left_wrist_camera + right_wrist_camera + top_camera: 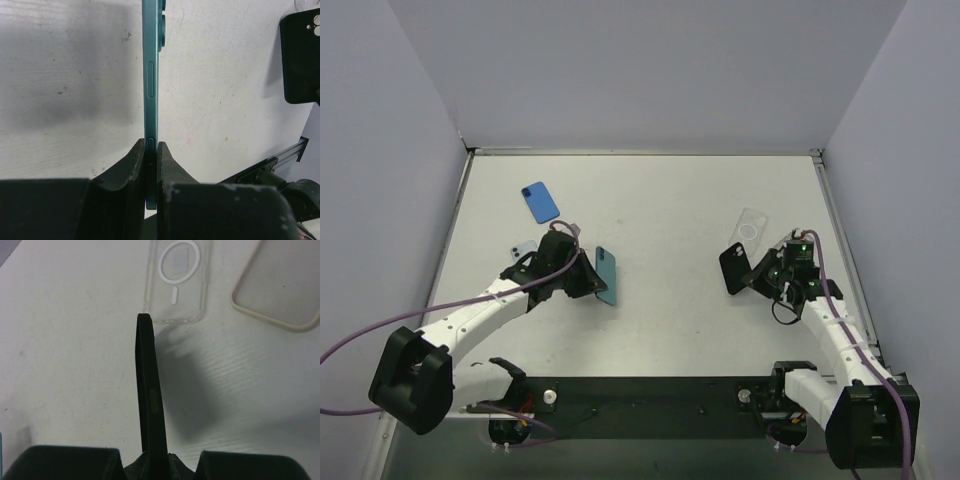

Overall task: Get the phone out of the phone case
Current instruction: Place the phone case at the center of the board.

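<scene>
My left gripper (587, 278) is shut on one end of a teal phone (606, 275) and holds it on edge above the table. In the left wrist view the phone (151, 75) runs straight up from between my fingers (135, 165), its side buttons facing the camera. My right gripper (757, 272) is shut on a black phone case (734, 268), held on edge to the right and well apart from the phone. In the right wrist view the case (150, 400) rises from the gripper (159, 460). The case also shows in the left wrist view (300, 55).
A blue phone (540, 202) lies at the back left. A pale blue item (524, 250) sits partly under the left arm. A clear case with a white ring (751, 225) (177, 280) lies beyond the right gripper. A beige case (280, 285) lies beside it.
</scene>
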Motion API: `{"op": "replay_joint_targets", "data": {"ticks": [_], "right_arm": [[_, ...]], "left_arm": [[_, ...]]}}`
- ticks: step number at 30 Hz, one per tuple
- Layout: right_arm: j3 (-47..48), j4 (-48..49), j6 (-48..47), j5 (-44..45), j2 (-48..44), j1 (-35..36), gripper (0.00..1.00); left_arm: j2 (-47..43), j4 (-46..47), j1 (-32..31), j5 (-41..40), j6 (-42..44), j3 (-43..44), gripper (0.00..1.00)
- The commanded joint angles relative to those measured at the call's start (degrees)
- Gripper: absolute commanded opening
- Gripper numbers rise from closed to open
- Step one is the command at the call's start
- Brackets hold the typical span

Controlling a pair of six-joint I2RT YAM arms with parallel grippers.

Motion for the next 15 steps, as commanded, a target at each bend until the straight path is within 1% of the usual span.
{"op": "replay_joint_targets", "data": {"ticks": [1,2,3,4,5,6,7,8,9,10,13,15], "right_arm": [[-3.94,1.72,2.56,-5.82,-2.48,-2.91,0.00],[-4.65,1.71,2.56,-5.83,-2.57,-2.83,0.01],[-5.52,1.11,2.47,-5.65,-2.57,-4.74,0.06],[-5.71,0.32,2.39,-5.13,-2.22,-5.46,0.24],[-5.53,-0.82,2.38,-1.90,-1.96,-5.55,0.37],[-5.27,-3.18,1.95,-0.22,-1.78,-5.47,0.47],[-4.66,-4.16,1.77,1.45,-1.43,-5.55,0.62],[-4.31,-5.04,1.77,2.69,-1.43,-5.55,0.68],[-3.95,-6.45,1.60,5.05,-1.43,-5.55,0.73],[-3.17,-6.98,1.51,5.86,-1.60,-5.64,0.75],[-2.02,-8.04,1.07,7.80,-2.48,-5.55,0.77],[-0.88,-8.30,0.80,7.71,-2.66,-5.64,0.77]], "left_arm": [[-4.29,8.58,2.13,5.90,1.03,-2.68,0.00],[-4.74,9.37,2.83,6.25,0.59,-3.39,0.00],[-4.91,10.69,3.36,6.78,0.33,-5.22,0.00],[-5.26,11.48,3.89,7.39,0.24,-5.94,0.00],[-5.27,12.01,4.76,7.66,-0.03,-6.64,0.00],[-5.27,12.19,5.12,7.75,-0.11,-7.08,0.00],[-4.92,12.02,5.38,7.57,0.06,-7.70,0.00],[-4.83,11.93,5.82,7.49,0.06,-7.88,0.00],[-4.74,12.02,6.09,7.48,0.06,-8.23,0.00],[-4.65,12.19,6.35,7.48,0.06,-8.93,0.00],[-4.56,12.55,7.32,7.49,-0.03,-9.99,0.00],[-4.48,10.80,8.45,6.79,-0.03,-10.34,0.00]]}}
